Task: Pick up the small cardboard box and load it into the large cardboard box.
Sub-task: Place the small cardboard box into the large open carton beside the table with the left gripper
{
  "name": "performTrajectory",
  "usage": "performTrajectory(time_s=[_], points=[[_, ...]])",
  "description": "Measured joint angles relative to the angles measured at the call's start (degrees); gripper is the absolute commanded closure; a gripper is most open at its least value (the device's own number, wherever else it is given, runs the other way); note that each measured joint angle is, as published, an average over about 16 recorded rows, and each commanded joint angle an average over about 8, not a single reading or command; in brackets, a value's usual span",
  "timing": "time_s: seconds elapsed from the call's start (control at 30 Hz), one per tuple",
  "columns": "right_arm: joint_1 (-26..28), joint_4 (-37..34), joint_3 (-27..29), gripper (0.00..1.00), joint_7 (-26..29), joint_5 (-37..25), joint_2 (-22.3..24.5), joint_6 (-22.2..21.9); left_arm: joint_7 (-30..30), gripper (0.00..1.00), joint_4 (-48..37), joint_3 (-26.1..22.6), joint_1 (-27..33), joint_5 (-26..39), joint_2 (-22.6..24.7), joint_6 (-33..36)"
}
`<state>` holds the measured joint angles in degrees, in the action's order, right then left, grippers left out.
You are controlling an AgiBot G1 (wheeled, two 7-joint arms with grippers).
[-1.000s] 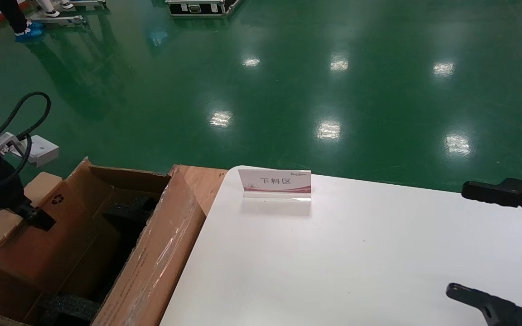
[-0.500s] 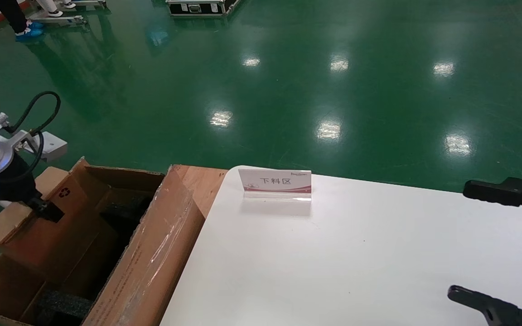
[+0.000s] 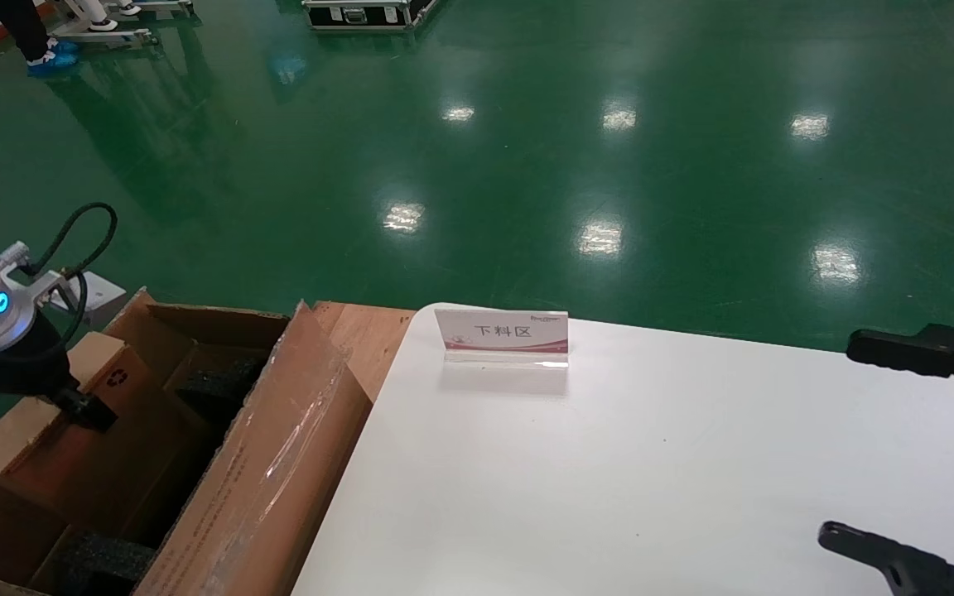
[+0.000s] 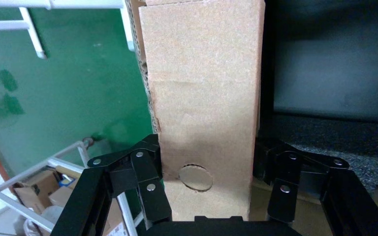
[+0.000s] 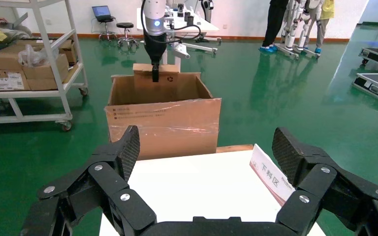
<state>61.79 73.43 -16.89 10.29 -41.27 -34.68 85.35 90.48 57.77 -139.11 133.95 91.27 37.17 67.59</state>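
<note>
My left gripper (image 3: pixel 84 407) is down at eight o'clock in the head view, fingers clamped on the two broad faces of the small cardboard box (image 3: pixel 71 397), which I hold tilted over the open top of the large cardboard box (image 3: pixel 278 463), its lower part dipping inside between the flaps. The recycling symbol (image 3: pixel 118 377) on the slim carton faces up toward my head camera. From my left wrist, the small cardboard box (image 4: pixel 204 98) runs straight out from between my fingers (image 4: pixel 145 182), a round punched hole (image 4: pixel 195 177) just by my palm, and black foam (image 4: pixel 334 142) shows beside it inside the big carton. The shiny taped flap (image 3: pixel 295 439) stands between the carton's opening and the white table (image 3: pixel 651 480), just beside the table's edge. A small sign card (image 3: pixel 503 335) stands at the table's far edge, near the centre of the head view. My right gripper (image 5: pixel 204 147) hovers over the table at four o'clock, fingers spread wide, holding nothing.
</note>
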Motion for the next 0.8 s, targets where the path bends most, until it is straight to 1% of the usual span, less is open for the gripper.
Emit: performTrajectory(time_s=[0.2,0.23,0.27,0.47,0.5,0.53,0.8], points=[[0.0,0.0,-0.02,0.0,-0.01,0.01,0.01,-0.01,-0.28,1.0,-1.19,-0.15,-1.83,-0.63,-0.19,-0.62],[0.0,0.0,-0.02,0.0,-0.01,0.01,0.01,-0.01,-0.36,0.98,-1.42,-0.16,-2.1,-0.74,-0.19,-0.7],[0.0,0.0,-0.03,0.0,-0.01,0.02,0.01,-0.01,-0.45,0.9,-1.64,-0.16,-2.36,-0.85,-0.19,-0.78],[0.0,-0.01,-0.05,0.0,-0.02,0.03,0.02,-0.02,-0.89,0.15,-2.76,-0.13,-3.53,-1.46,-0.1,-1.11],[0.0,-0.01,-0.05,0.0,-0.02,0.03,0.02,-0.02,-0.95,0.04,-2.89,-0.12,-3.65,-1.55,-0.08,-1.13],[0.0,-0.01,-0.06,0.0,-0.02,0.03,0.02,-0.03,-1.01,0.0,-3.0,-0.1,-3.74,-1.62,-0.07,-1.15],[-0.01,-0.02,-0.07,0.0,-0.02,0.04,0.02,-0.03,-1.15,0.0,-3.23,-0.04,-3.95,-1.88,-0.05,-1.25]])
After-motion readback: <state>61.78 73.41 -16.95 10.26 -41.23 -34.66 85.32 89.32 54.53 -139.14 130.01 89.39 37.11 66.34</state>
